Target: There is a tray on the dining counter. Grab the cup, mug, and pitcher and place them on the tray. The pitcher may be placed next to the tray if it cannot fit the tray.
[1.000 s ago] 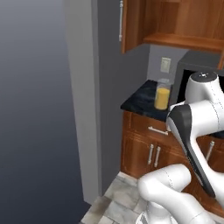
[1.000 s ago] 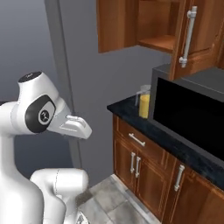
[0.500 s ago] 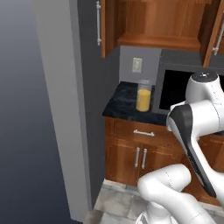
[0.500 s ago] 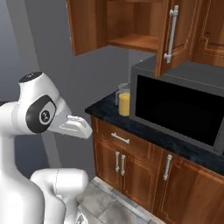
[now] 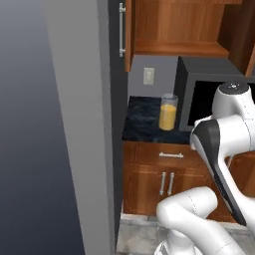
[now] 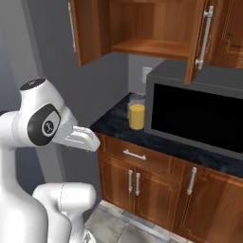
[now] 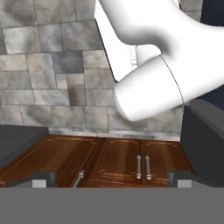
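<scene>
- The pitcher (image 5: 168,113) is standing upright on the counter (image 6: 116,121) beside the microwave (image 6: 197,114), awaiting pickup
- The jaws are hanging spread wide, pinching nothing

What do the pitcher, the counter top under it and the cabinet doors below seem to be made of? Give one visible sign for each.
Pitcher: probably clear glass or plastic, since the orange liquid shows through its wall.
Counter top: looks like polished black stone, dark with pale marbling.
Cabinet doors: apparently reddish-brown wood with a smooth finish and framed panels; their handles look like brushed metal.
</scene>
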{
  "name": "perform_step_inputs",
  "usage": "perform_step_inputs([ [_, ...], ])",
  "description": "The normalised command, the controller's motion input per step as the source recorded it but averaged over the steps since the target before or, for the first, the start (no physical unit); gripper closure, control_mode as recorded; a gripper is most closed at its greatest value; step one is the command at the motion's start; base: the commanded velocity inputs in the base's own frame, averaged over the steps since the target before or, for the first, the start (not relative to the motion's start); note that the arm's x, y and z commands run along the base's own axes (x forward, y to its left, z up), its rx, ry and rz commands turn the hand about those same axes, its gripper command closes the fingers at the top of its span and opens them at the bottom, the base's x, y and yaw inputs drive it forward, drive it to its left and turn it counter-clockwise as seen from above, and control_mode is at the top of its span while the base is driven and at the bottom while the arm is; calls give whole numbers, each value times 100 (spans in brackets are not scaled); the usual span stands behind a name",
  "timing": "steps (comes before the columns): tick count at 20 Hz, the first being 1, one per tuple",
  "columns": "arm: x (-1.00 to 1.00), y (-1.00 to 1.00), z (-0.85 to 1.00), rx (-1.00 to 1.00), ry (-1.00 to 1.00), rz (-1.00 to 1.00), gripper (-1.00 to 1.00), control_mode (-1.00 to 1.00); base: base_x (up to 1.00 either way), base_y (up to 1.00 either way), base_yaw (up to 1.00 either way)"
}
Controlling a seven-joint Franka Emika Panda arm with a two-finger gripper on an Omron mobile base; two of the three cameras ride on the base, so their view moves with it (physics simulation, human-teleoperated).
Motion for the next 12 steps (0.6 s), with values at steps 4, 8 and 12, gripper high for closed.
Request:
perform_step_inputs([
  [4,0,0,0,0,0,0,-100,100,57,48,-24],
  [8,0,0,0,0,0,0,-100,100,68,15,-18],
  [12,0,0,0,0,0,0,-100,100,66,7,-14],
])
